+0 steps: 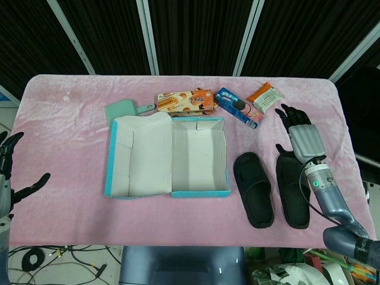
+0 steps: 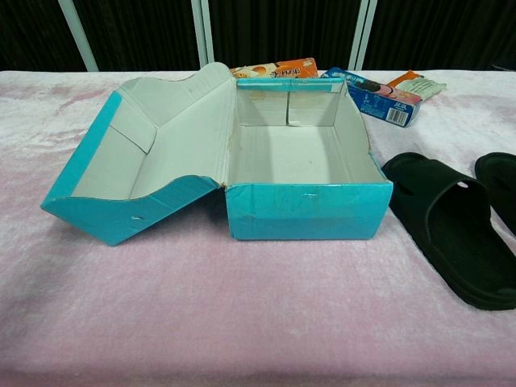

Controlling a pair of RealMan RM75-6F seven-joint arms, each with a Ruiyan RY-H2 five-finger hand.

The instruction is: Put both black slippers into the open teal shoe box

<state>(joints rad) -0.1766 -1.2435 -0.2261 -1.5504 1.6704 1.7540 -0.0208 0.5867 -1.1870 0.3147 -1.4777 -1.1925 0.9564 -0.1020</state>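
Note:
The open teal shoe box [image 1: 199, 191] [image 2: 306, 211] sits mid-table with its white inside empty and its lid [image 1: 135, 155] [image 2: 129, 173] folded out to the left. Two black slippers lie side by side to the right of it: the nearer one [image 1: 254, 189] [image 2: 451, 230] close to the box, the other [image 1: 293, 191] [image 2: 500, 187] further right. My right hand [image 1: 303, 133] hovers over the far end of the right slipper, fingers spread and holding nothing. My left hand [image 1: 9, 172] is at the table's left edge, fingers apart and empty.
Behind the box lie a teal hand mirror [image 1: 124, 110], an orange snack box [image 1: 185, 102] [image 2: 274, 68], a blue biscuit pack [image 1: 238, 108] [image 2: 385, 97] and an orange packet [image 1: 265, 97] [image 2: 415, 83]. A pink cloth [image 1: 65, 130] covers the table.

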